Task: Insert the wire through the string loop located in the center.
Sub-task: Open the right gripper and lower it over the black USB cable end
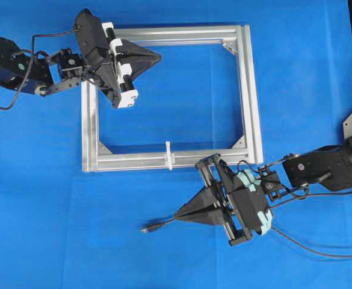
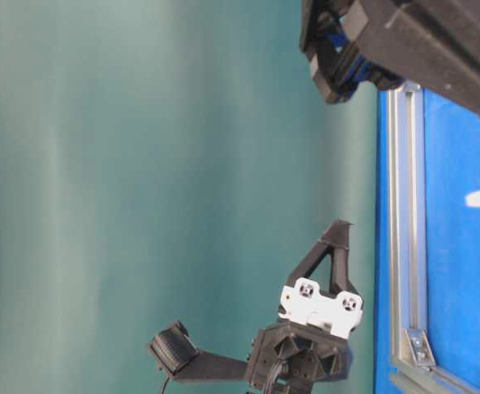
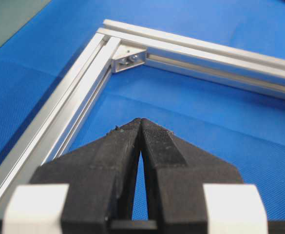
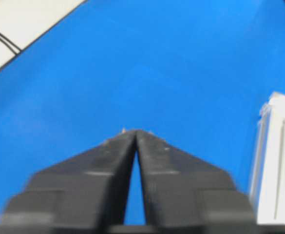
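Right now the right gripper (image 1: 179, 215) sits just beside the wire (image 1: 157, 226), whose plug end points left; its jaws look pinched together, holding nothing I can see. Meanwhile the left gripper (image 1: 157, 57), clenched empty, hangs well apart over the frame (image 1: 252, 90), and the loop (image 1: 169, 156) stands up and slightly right of the wire's plug end.

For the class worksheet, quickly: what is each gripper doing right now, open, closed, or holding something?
Left gripper: jaws closed, holding nothing.
Right gripper: jaws closed at the tips; the wire emerges there, but an actual grip cannot be told.
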